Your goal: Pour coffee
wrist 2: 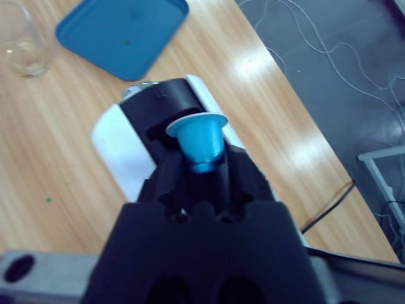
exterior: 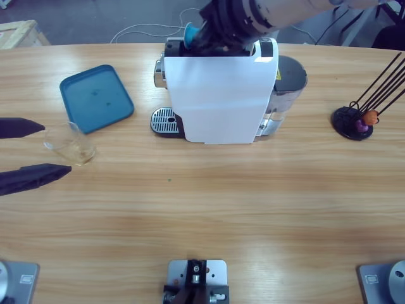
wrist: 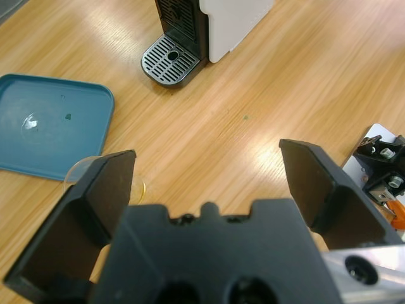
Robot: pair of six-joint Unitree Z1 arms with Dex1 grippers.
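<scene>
Right gripper [wrist 2: 204,166]: jaws pinching blue capsule [wrist 2: 199,140], directly over coffee machine [exterior: 218,95] slot.
Left gripper [exterior: 45,150]: jaws wide, near glass tumbler [exterior: 71,144], machine ahead.

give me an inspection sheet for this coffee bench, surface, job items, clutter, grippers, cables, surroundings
Surface: wooden table, bare across the near half.
Job's things: white coffee machine with drip grate; clear glass beside the blue tray; blue capsule.
Clutter: capsule rack with coloured capsules.
Grippers: left gripper open near the glass, not touching; right gripper shut on the blue capsule over the machine's top.
Cables: white cable on the floor behind.
Surroundings: grey floor.
</scene>
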